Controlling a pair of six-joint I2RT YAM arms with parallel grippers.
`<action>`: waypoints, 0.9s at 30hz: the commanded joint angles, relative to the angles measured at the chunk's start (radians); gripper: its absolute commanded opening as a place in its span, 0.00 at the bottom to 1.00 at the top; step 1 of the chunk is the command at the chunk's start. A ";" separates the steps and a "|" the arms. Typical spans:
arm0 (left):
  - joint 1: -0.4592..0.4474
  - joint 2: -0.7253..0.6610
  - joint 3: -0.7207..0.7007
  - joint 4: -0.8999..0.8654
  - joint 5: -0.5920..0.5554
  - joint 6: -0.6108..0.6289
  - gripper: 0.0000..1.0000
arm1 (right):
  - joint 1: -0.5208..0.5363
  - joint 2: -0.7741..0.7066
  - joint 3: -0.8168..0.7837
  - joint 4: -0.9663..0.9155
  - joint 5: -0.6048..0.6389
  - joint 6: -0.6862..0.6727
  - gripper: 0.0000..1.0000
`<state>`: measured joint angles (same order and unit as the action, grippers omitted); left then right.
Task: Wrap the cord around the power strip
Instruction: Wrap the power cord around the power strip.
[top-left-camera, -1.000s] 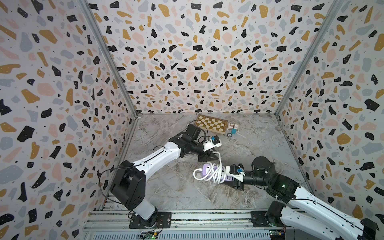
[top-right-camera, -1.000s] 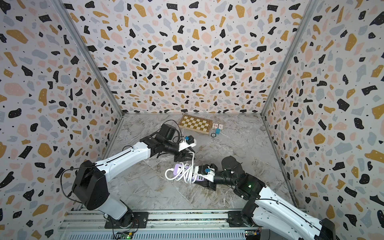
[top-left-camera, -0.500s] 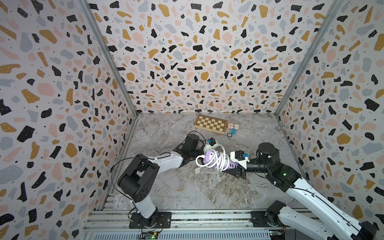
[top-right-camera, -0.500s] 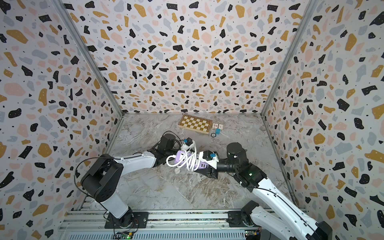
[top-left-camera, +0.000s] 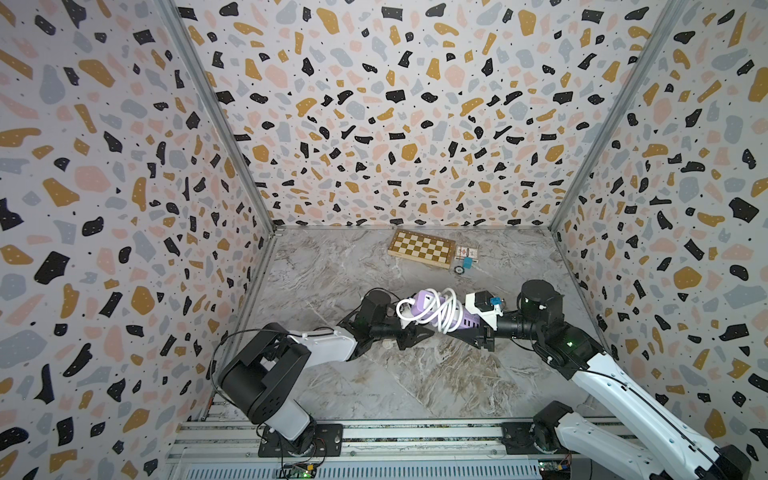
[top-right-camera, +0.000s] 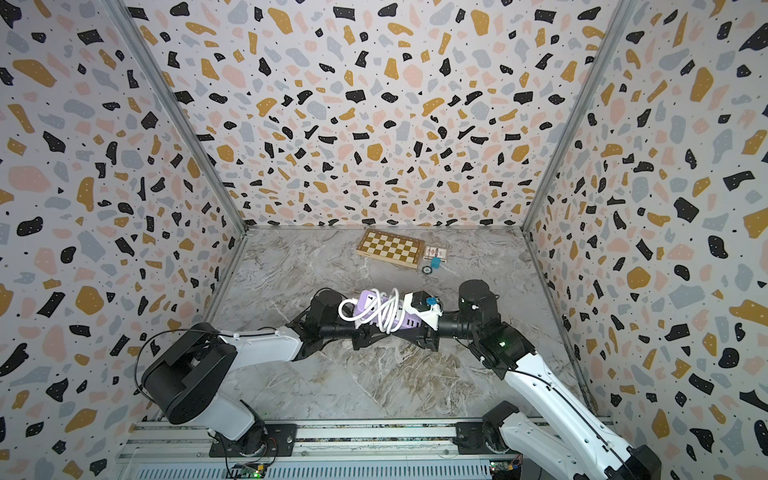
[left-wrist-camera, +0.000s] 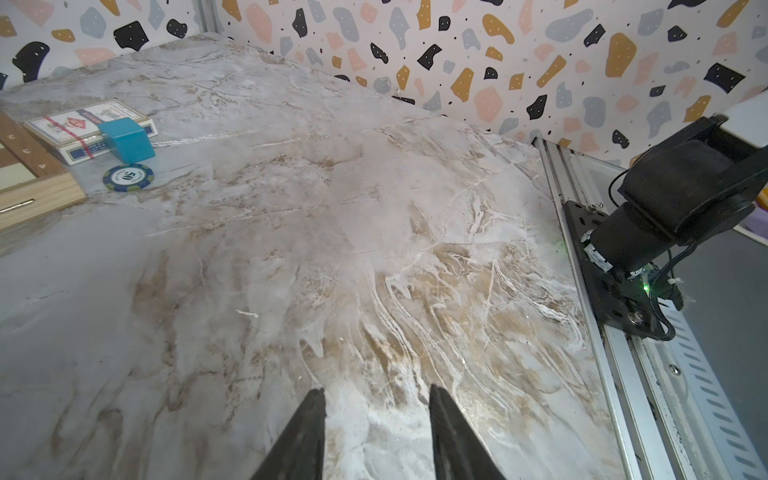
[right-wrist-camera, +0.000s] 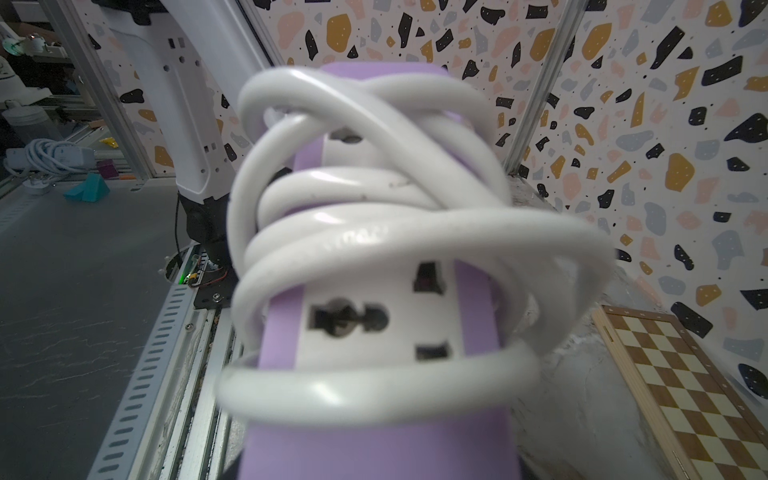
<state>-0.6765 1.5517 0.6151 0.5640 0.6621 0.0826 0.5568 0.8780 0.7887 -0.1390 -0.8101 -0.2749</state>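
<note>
Cord (top-left-camera: 446, 309) is lying in several crossed turns around the middle of the power strip (top-left-camera: 424, 300). In both top views the strip is sitting near the centre of the marble floor (top-left-camera: 374, 386), its long axis running from about 10 o'clock to 4 o'clock. The chessboard (top-left-camera: 420, 248) is lying well apart at 12 o'clock by the back wall.

The right gripper (top-left-camera: 482, 334) is clamping the strip's 4 o'clock end, the one with the small dark ports, and appears to be carrying it clear of the floor. Its wrist view is showing the socket face and white turns close up, though the jaws are hidden there. The left gripper (left-wrist-camera: 376, 388) is standing at the strip's 8 o'clock side, released and grasping nothing: only bare floor is showing between its fingers (left-wrist-camera: 307, 432).

Wrapping is looking nearly done, but the turns are sitting loose, and one loop (top-left-camera: 400, 309) is bulging out past the 10 o'clock end. I cannot tell where the free end is lying, so it may be unsecured. With nothing pinning it, the stiff cable is likely to spring back and shed turns, especially if the strip is tilted or set down abruptly. Gripping one end alone is also leaving the bar free to pivot. A careless left approach could snag the bulging loop and drag turns off the end.
</note>
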 joint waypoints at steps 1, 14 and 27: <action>-0.024 -0.053 -0.041 0.095 -0.064 0.002 0.47 | -0.011 -0.012 0.049 0.075 0.007 0.024 0.00; -0.027 -0.119 -0.137 0.251 -0.059 -0.041 0.57 | -0.013 -0.045 0.023 0.075 0.035 0.038 0.00; -0.039 -0.083 -0.114 0.087 -0.099 0.014 0.20 | -0.017 -0.070 0.039 0.091 0.057 0.055 0.00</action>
<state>-0.7082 1.4548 0.4889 0.6918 0.5747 0.0708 0.5468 0.8364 0.7883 -0.1200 -0.7570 -0.2386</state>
